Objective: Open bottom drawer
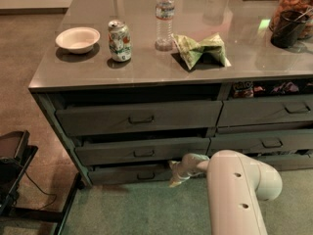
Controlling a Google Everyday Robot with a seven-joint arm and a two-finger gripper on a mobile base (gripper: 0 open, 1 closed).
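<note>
The bottom drawer is the slimmest dark grey-green front, lowest on the left of the cabinet, with a small dark pull handle at its centre. It stands slightly out from the cabinet. My gripper is at the drawer's right end, just right of the handle, low near the floor. My white arm reaches to it from the lower right and hides the drawer's right end.
Above are two taller drawers, also slightly out. On the counter stand a white bowl, a can, a water bottle and a green chip bag. A dark stand is at the left on green carpet.
</note>
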